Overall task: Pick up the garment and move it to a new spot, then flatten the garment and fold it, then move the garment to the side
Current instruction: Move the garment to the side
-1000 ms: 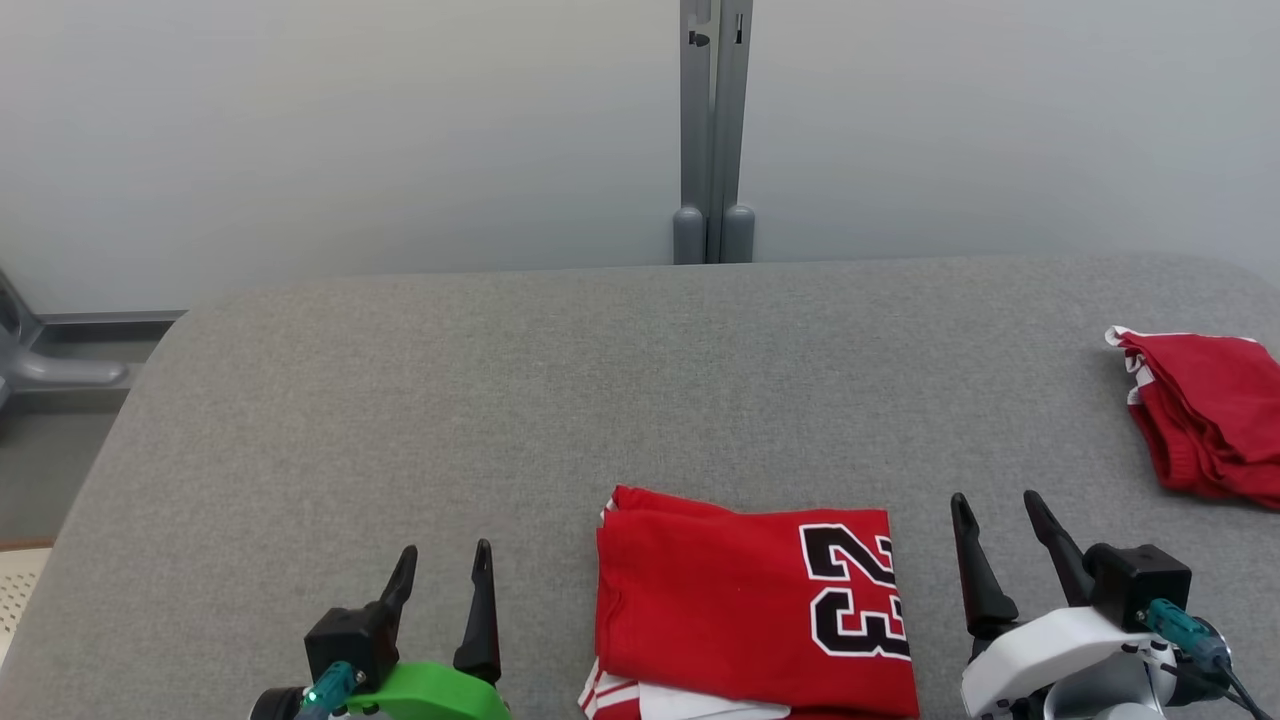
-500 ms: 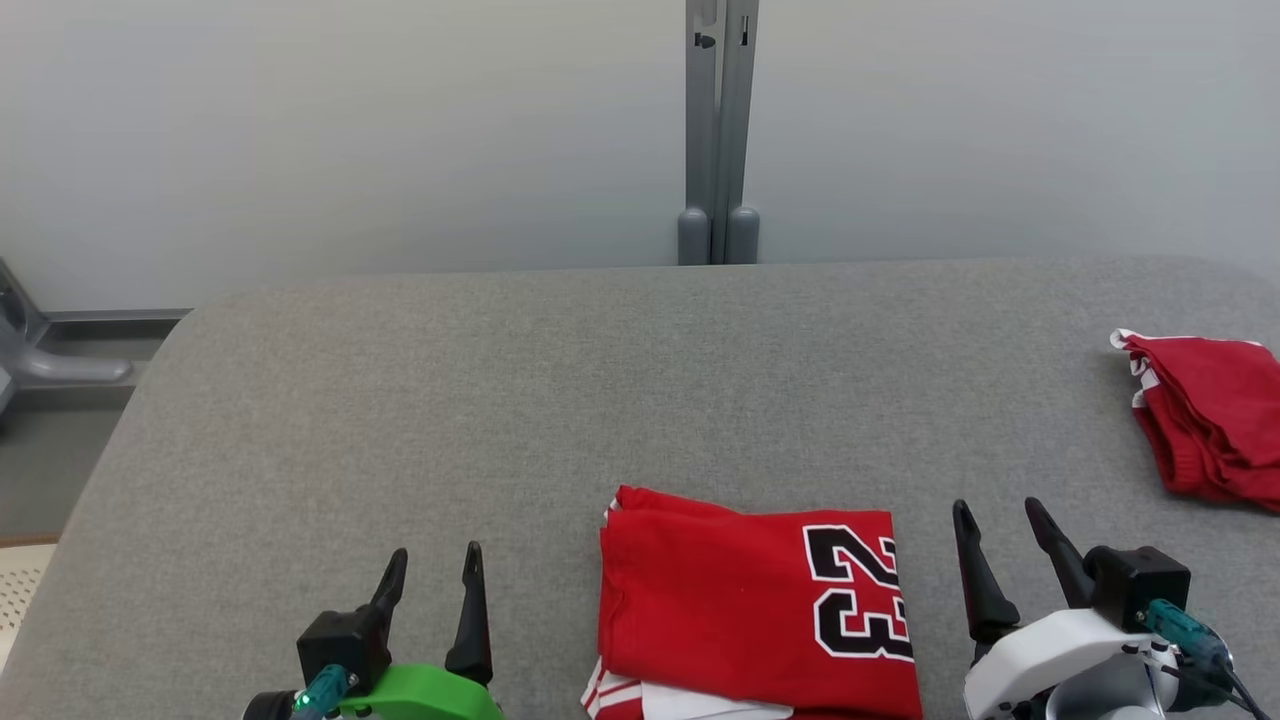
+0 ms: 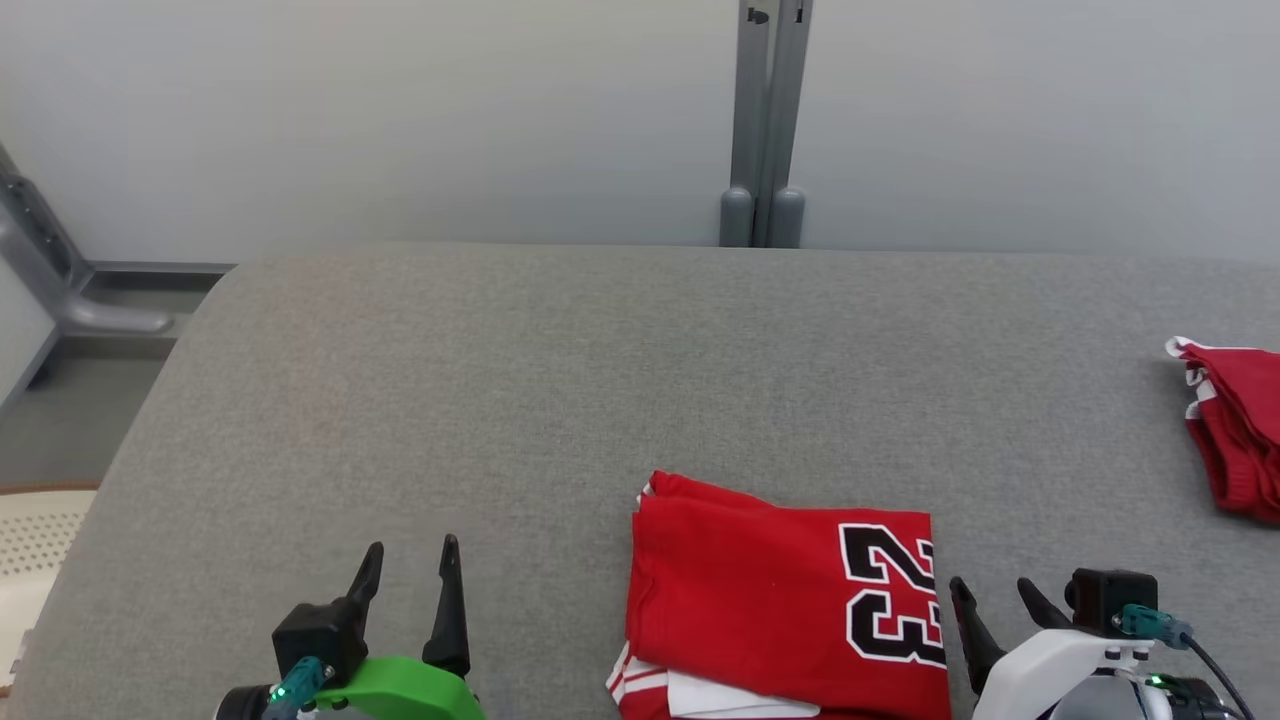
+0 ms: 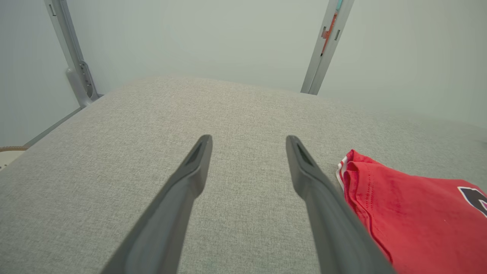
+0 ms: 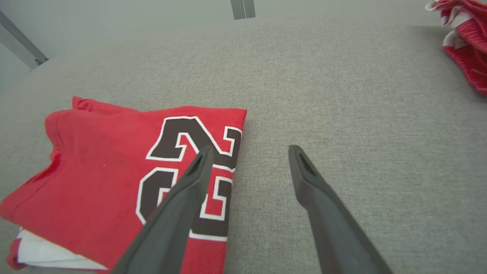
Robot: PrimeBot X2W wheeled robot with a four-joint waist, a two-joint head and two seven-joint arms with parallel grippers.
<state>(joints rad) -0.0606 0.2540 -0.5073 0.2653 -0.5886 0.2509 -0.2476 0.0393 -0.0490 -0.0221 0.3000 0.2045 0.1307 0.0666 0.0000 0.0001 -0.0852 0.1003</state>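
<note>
Noted a shift of the whole head view over the last second, with post (image 3: 765,120) and far edge displaced together. Put down to camera motion, not to things moving.

Found garment (image 3: 780,600) unmoved on the tabletop (image 3: 500,380), at the near edge, right of middle. Folded to a neat rectangle, number panel toward the right edge, white layer peeking out at its near left corner. No fresh creases seen.

Logged right gripper (image 3: 994,586) lower in the head view than a second ago, though the scene slid the other way. Read as lowered toward the tabletop. Now just beside the garment's right side and apparently clear of the cloth. Jaws spread wide, holding nothing.

Logged left gripper (image 3: 412,545) eased slightly left, by the near edge, apart from the garment on its right. Jaws wide, holding nothing.

Noted red pile (image 3: 1235,430) at the right edge, well apart, untouched.

Judged flattening and folding done, with the right arm coming down by the garment. Left to do: the move to the side. Likely calls for a grip through all layers at one edge, otherwise risks spilling the fold.
</note>
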